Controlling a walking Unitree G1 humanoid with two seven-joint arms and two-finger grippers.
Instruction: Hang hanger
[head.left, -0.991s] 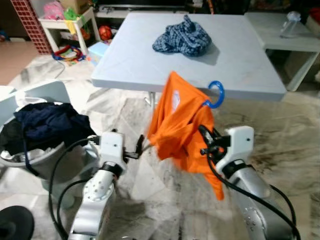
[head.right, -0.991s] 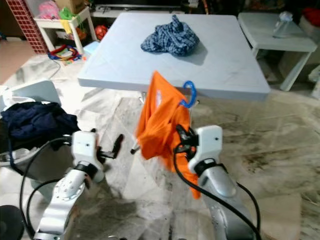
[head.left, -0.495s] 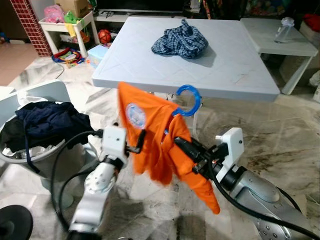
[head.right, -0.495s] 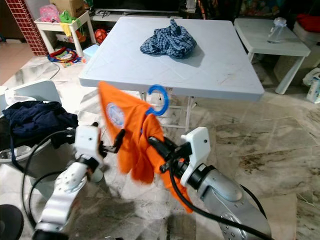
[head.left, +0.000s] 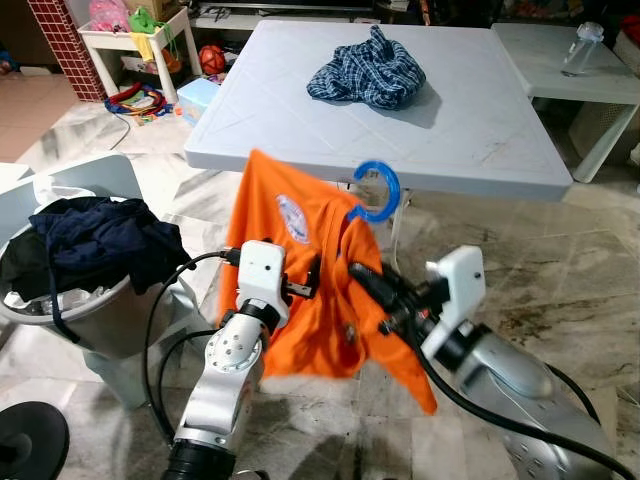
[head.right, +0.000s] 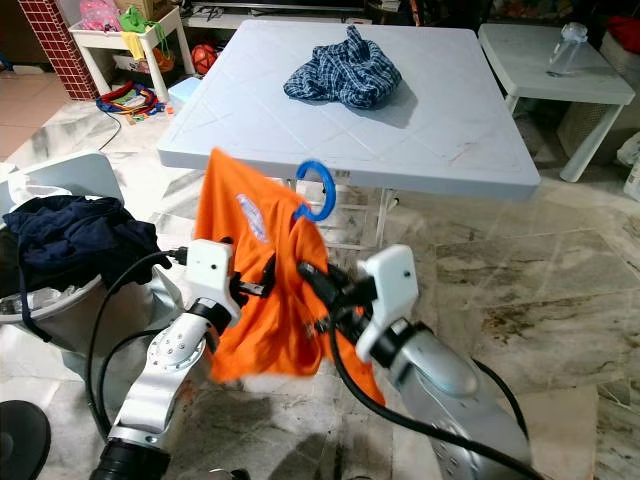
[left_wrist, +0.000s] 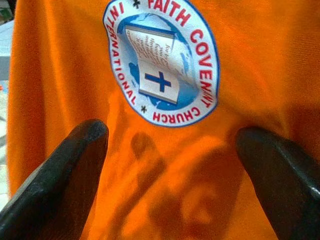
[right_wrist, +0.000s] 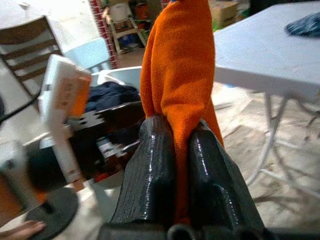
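Since half a second ago the orange shirt (head.left: 300, 290) has swung flatter, its front now facing the left gripper (left_wrist: 170, 165). Leftmost, a laundry basket (head.left: 95, 310) of dark clothes stands beside the shirt. The left gripper, fingers spread wide, hovers just before the shirt's printed badge, seemingly not touching. The blue hanger (head.left: 378, 190) hook rises above the shirt. The right gripper (right_wrist: 181, 165) pinches a shirt fold tightly.
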